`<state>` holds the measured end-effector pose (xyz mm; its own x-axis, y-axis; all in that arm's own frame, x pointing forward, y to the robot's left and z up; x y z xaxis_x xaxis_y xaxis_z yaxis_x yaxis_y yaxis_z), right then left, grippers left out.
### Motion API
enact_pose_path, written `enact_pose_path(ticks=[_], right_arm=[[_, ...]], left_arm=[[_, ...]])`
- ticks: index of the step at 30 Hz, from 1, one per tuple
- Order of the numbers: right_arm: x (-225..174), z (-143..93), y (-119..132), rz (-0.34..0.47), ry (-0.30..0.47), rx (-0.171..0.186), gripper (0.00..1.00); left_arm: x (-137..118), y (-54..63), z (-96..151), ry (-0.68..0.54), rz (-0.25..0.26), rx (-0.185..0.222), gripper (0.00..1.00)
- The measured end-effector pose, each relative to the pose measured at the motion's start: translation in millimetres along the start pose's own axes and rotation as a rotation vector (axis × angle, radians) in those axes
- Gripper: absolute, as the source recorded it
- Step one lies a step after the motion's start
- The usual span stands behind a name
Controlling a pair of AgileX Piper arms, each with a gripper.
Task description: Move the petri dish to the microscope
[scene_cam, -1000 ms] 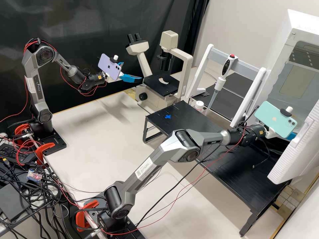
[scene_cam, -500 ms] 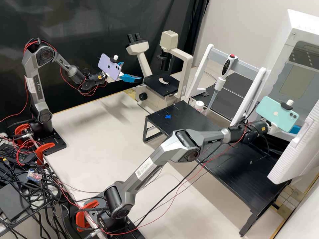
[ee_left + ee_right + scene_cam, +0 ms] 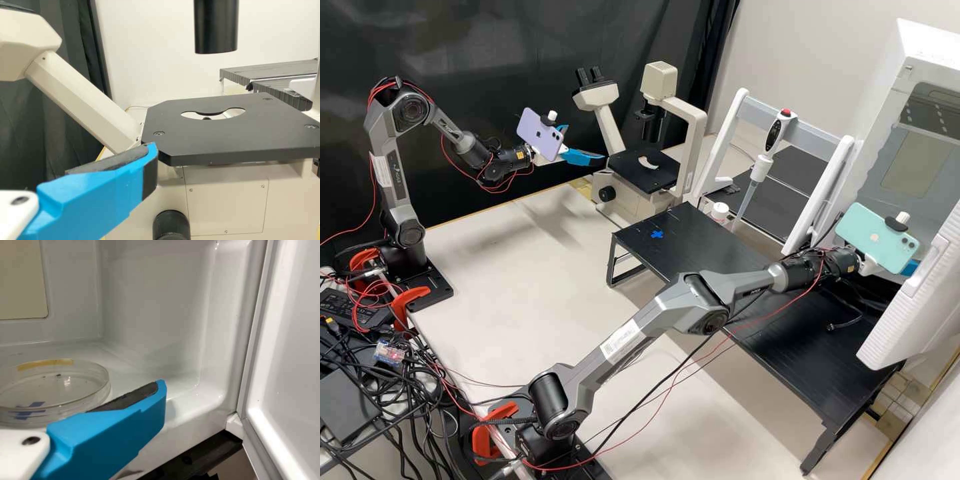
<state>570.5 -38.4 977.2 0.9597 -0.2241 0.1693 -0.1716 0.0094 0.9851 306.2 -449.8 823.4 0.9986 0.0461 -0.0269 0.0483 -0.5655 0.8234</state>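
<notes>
The white cabinet (image 3: 877, 177) stands open, well apart from the microscope (image 3: 637, 175), the left end effector (image 3: 587, 143) spread near the latter, the right end effector (image 3: 911, 268) spread near the petri dish (image 3: 52, 390) on the cabinet's floor.

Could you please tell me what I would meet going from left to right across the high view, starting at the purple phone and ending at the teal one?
Purple phone, microscope, white cap, pipette, teal phone.
</notes>
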Motion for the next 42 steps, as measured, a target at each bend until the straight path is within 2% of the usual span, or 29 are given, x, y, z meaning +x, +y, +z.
enact_pose_path(ticks=[3,5,6,10,28,32,42], right_arm=[[0.9,1.0,-0.9,0.001,-0.001,0.000,1.00],[1.6,2.3,-2.1,0.000,-0.003,0.015,1.00],[1.6,2.4,-2.2,-0.002,-0.004,0.015,0.00],[2.8,0.7,-1.7,-0.008,0.003,0.004,0.00],[7.1,1.2,-0.1,-0.051,0.010,0.011,0.00],[7.7,2.7,-1.6,-0.055,0.004,0.003,0.00],[7.2,-0.4,0.7,-0.059,0.010,0.017,0.00]], left_arm=[[0.0,0.0,0.0,0.000,0.000,0.000,1.00],[0.0,0.0,0.0,0.000,0.000,0.000,1.00],[0.0,0.0,0.0,0.000,0.000,0.000,1.00],[0.0,0.0,0.0,0.000,0.000,0.000,1.00],[0.0,0.0,0.0,0.000,0.000,0.000,1.00],[0.0,0.0,0.0,0.000,0.000,0.000,1.00],[0.0,0.0,0.0,0.000,0.000,0.000,1.00]])
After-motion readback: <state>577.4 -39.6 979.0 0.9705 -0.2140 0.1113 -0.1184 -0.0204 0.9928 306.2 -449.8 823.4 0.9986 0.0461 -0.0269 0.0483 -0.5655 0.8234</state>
